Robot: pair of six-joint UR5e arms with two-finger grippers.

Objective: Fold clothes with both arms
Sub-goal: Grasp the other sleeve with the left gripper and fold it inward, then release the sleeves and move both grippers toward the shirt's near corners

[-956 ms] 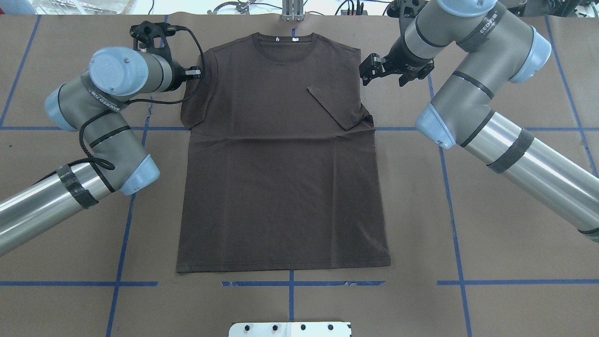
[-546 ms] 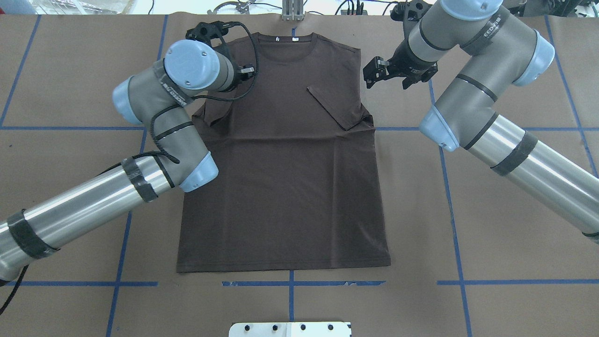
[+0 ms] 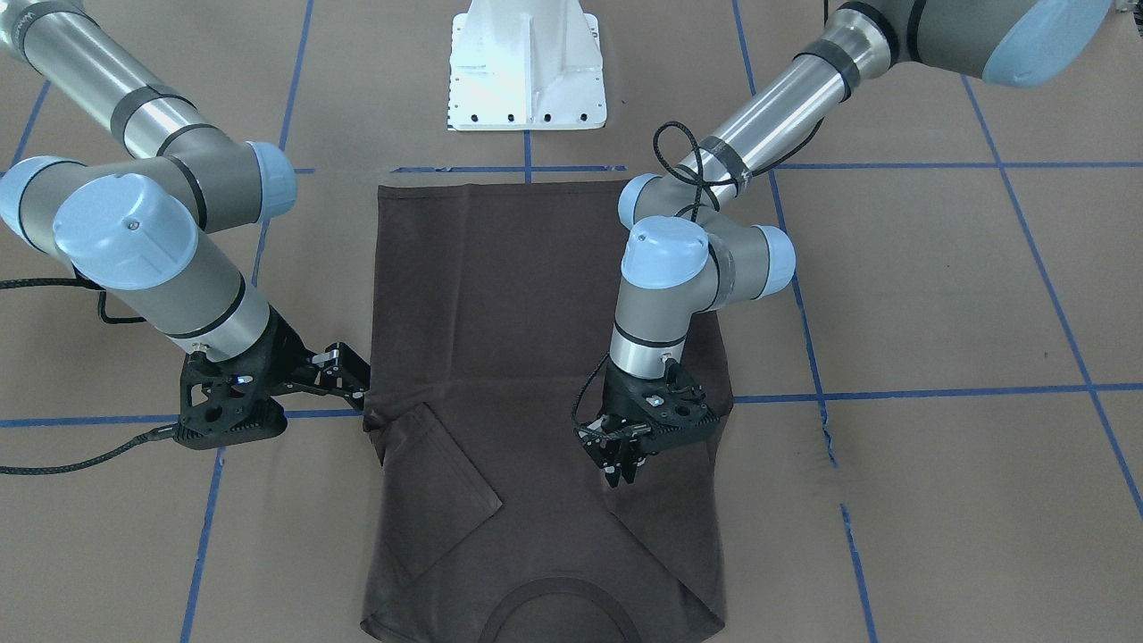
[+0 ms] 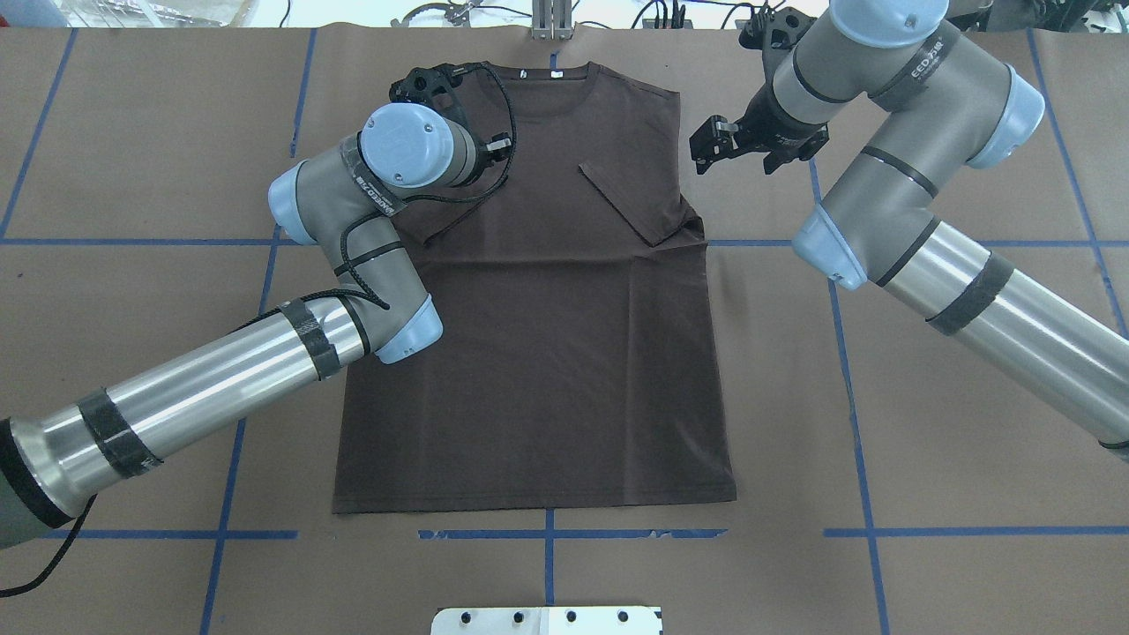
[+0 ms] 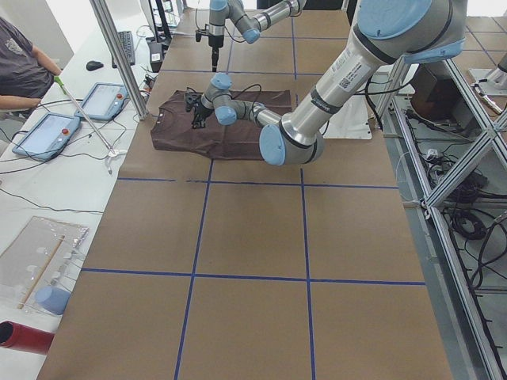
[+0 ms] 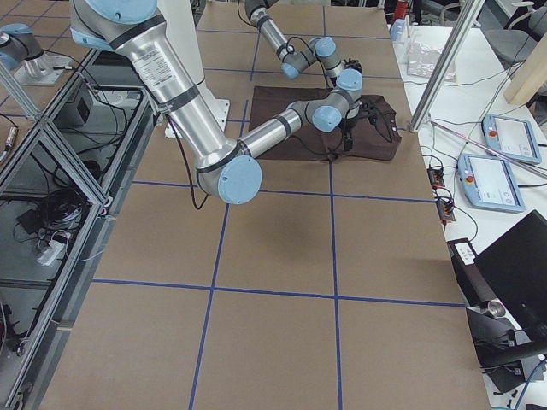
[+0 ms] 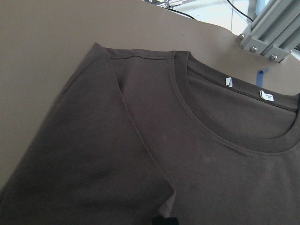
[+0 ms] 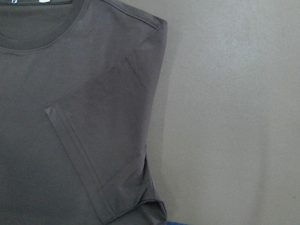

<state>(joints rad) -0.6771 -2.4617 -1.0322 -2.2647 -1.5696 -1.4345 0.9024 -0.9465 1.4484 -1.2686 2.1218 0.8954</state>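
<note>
The dark brown T-shirt lies flat on the brown table, collar at the far edge, with white neck tags inside it. Its right sleeve lies folded inward on the chest and shows in the right wrist view. My left gripper is over the shirt's chest, starting to open and letting go of the left sleeve, now folded inward. In the overhead view it sits beside the collar. My right gripper is open and empty, just off the shirt's right shoulder edge, and also shows in the front view.
The white pedestal base stands at the near edge behind the shirt's hem. A metal post stands just past the collar. Blue tape lines cross the table. An operator and tablets sit beyond the far edge.
My left arm has swung right from the shirt's left edge onto the chest, drawing the left sleeve inward. My right gripper has drawn slightly away from the shirt's right shoulder.
</note>
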